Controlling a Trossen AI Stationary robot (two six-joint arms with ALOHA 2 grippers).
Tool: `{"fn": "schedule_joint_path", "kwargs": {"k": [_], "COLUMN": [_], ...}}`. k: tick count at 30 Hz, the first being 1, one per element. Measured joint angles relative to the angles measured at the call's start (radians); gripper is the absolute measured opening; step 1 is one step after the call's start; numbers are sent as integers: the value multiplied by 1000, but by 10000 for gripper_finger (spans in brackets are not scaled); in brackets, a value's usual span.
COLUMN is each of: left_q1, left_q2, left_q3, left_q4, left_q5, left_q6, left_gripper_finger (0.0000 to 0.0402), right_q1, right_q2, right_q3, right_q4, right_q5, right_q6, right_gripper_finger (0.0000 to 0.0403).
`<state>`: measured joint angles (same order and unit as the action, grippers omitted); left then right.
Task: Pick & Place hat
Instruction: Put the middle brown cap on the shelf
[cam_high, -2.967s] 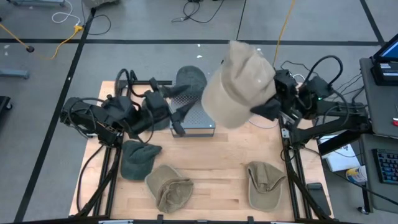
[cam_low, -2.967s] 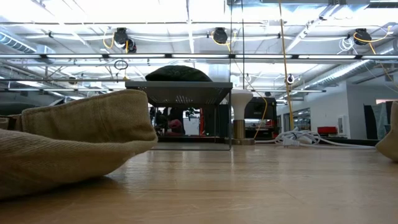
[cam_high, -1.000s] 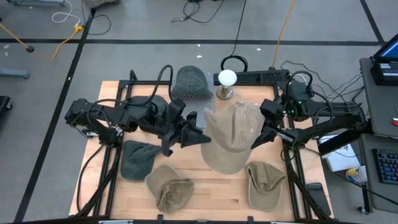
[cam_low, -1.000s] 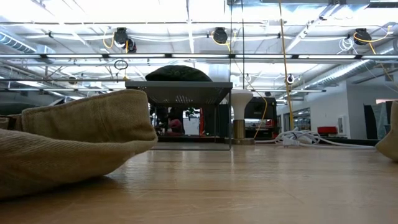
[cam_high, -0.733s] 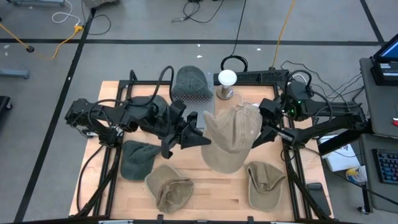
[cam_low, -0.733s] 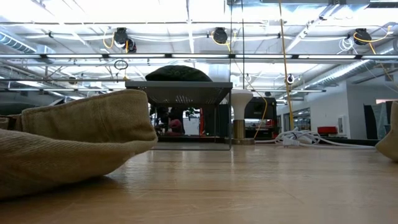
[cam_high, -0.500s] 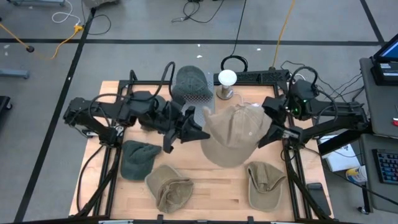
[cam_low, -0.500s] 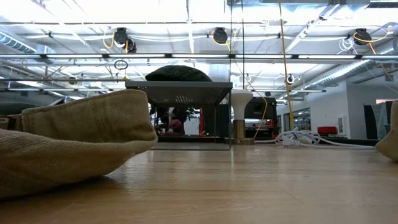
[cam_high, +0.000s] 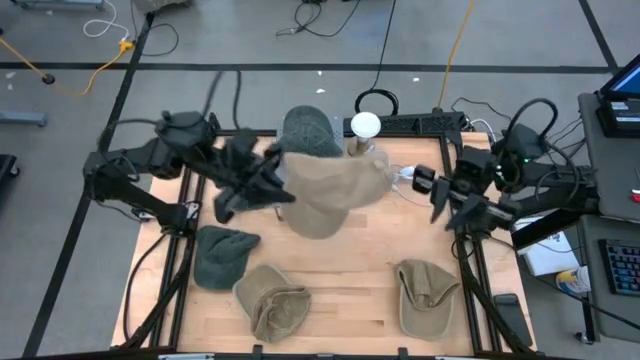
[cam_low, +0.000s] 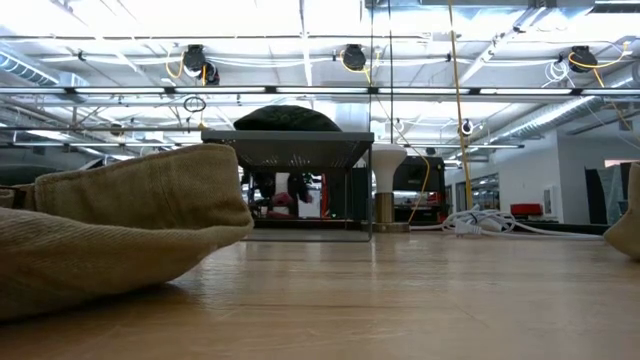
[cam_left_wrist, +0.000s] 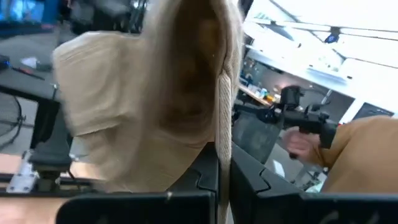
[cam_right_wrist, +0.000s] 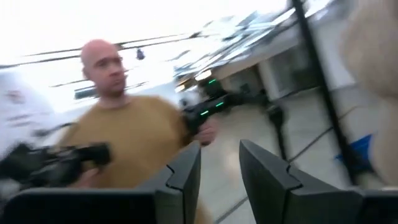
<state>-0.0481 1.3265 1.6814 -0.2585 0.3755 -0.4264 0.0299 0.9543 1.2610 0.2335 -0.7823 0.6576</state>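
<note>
Dark arms (cam_high: 150, 160), looped black cables (cam_high: 530, 110)

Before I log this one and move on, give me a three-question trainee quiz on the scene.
1. Which hand holds the tan cap?
2. True or false: the right hand is clamped on the cap.
3. How many other hats lie on the bare tabletop in the high view: A two, B three, C five?

Key: 1 the left hand, shut on its edge; 2 false, its fingers stand apart, empty; 3 B.
</note>
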Motion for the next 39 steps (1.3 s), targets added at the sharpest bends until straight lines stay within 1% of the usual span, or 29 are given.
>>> {"fn": "schedule_joint_path", "kwargs": {"k": [5,8,10,13,15,19,21,22,24,27,32,36,39], "left_q1": [40,54,66,75,82,98,105,107,107,107,107,107,107], "left_q2": [-50,-73,-84,-104,-112,-134,-142,-144,-154,-175,-208,-209,-202], "left_q3": [-3,-4,-4,-4,-4,-4,-9,-19,-56,-146,-330,-437,-482], "left_q4": [-55,-99,-137,-179,-186,-255,-293,-284,-237,-109,148,326,384], "left_q5": [40,54,71,76,93,102,98,105,136,178,177,179,182], "left_q6": [-3,-5,-5,7,29,120,145,157,167,138,26,-64,-100], "left_gripper_finger": [10,10,10,10,10,10,10,10,10,10,10,10,10], "right_q1": [25,38,41,40,36,36,40,41,44,44,43,32,28], "right_q2": [26,69,107,151,172,211,226,230,235,236,223,206,202], "right_q3": [0,0,0,0,0,-1,-1,0,0,0,0,6,56], "right_q4": [39,104,167,219,208,209,259,284,336,392,402,325,181], "right_q5": [274,384,419,442,443,442,444,444,441,445,446,442,467], "right_q6": [-222,-312,-350,-374,-394,-451,-457,-446,-400,-378,-376,-382,-393], "right_gripper_finger": [98,95,94,94,94,94,94,95,96,96,97,98,114]}}
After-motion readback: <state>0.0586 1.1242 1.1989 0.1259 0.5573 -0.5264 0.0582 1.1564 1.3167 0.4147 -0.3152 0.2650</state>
